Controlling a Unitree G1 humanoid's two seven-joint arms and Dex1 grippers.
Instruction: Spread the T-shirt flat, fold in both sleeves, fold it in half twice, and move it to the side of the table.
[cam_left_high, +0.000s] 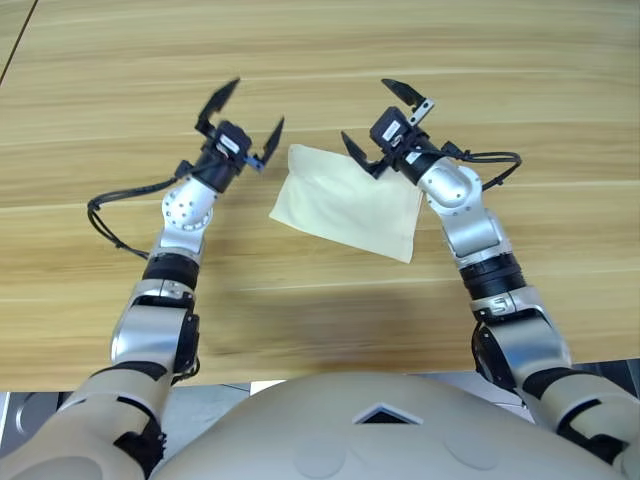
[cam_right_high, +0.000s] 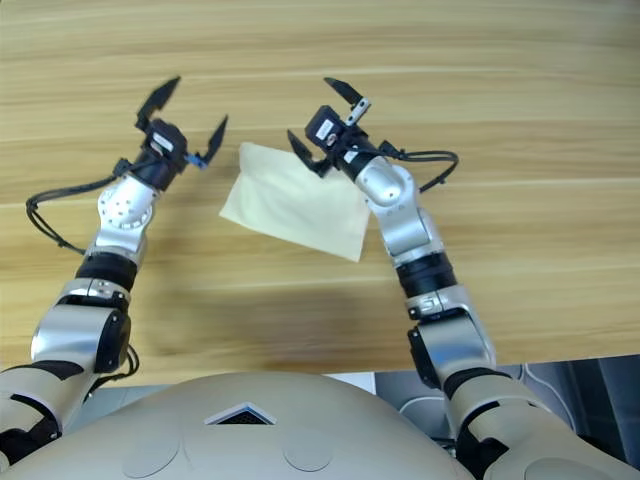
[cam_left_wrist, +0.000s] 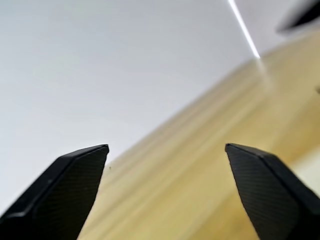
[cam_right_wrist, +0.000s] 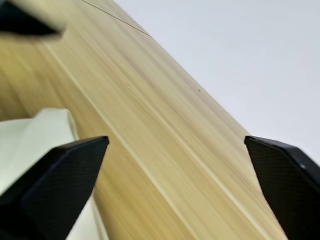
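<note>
shirt (cam_left_high: 345, 205) lay folded on counter (cam_left_high: 300, 50) between arms | left fingers (cam_left_high: 222, 98) were wide open, empty — just beside its left corner | right fingers (cam_left_high: 400, 92) were wide open, empty — at its far right edge

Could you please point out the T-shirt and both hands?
T-shirt (cam_left_high: 345, 205), left eye view, cloth's middle.
left hand (cam_left_high: 260, 101), left eye view, between fingertips.
right hand (cam_left_high: 364, 108), left eye view, between fingertips.

wooden table (cam_left_high: 330, 40), folded T-shirt (cam_left_high: 345, 205) on it
</note>
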